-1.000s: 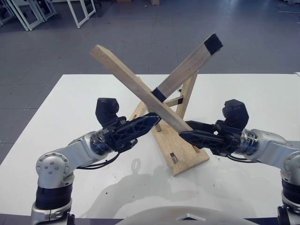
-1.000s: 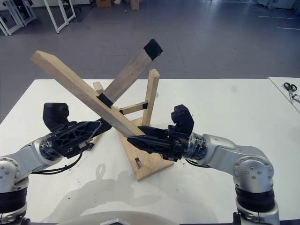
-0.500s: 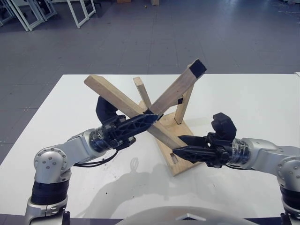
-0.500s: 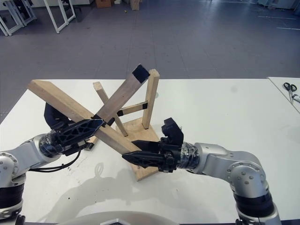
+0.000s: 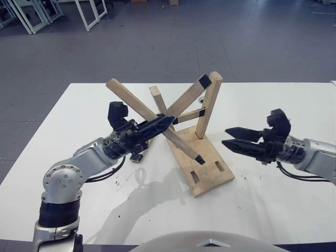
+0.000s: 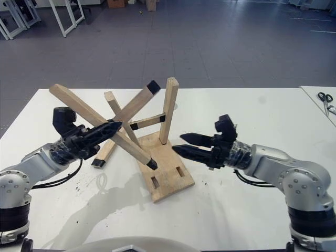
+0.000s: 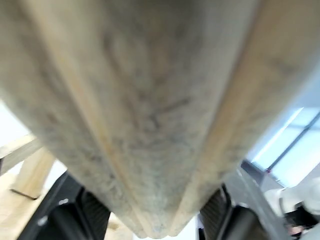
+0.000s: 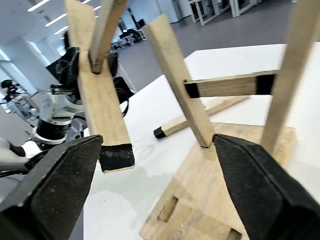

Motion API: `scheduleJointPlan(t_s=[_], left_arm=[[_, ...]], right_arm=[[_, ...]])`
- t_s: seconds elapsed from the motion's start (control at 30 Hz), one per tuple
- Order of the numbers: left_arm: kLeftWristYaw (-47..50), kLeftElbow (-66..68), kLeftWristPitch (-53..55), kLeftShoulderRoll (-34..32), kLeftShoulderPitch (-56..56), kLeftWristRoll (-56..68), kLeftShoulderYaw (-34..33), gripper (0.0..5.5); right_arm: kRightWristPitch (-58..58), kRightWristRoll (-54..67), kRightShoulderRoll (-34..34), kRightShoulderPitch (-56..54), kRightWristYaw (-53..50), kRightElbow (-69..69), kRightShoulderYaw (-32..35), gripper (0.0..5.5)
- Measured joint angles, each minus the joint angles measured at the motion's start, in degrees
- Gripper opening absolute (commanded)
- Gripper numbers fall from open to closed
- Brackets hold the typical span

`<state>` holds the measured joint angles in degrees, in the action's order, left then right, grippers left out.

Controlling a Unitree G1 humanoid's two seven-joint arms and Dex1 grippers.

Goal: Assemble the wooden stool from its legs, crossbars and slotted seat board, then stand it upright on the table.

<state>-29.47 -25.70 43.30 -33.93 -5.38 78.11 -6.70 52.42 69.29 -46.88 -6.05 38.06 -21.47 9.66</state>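
Holding the crossed legs (image 5: 126,97) tight, your left hand (image 5: 165,122) leans them over the seat board (image 5: 207,170), with one black tip in the air above it. The board lies flat on the tabletop (image 5: 273,105) with two legs (image 5: 209,105) standing in it. Your right hand (image 5: 226,136) is open and holds nothing, just to the right of the board.

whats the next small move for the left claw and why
Probably ease the left claw so the held leg slides its black tip toward the nearest empty slot. The tip seems to hang above the seat board just short of that slot, and the right claw hangs open to the side.
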Motion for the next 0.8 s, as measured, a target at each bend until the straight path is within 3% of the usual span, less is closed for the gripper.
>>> scheduleJointPlan(t_s=[0.1,0.27,0.8], left_arm=[[-4.52,-4.38,-5.24,-0.15,1.92,-15.57,6.52,2.04],[-11.16,-4.69,-13.13,-0.09,4.89,-30.41,13.13,2.04],[-10.52,-5.06,-13.51,3.78,11.57,-34.94,13.83,2.04]], right_arm=[[-3.63,-10.32,1.24,3.13,-0.60,3.50,-2.87,4.18],[-6.44,-18.86,3.75,7.25,-0.21,3.54,-7.56,4.18],[-8.30,-28.76,6.47,9.22,1.70,4.82,-8.79,4.18]])
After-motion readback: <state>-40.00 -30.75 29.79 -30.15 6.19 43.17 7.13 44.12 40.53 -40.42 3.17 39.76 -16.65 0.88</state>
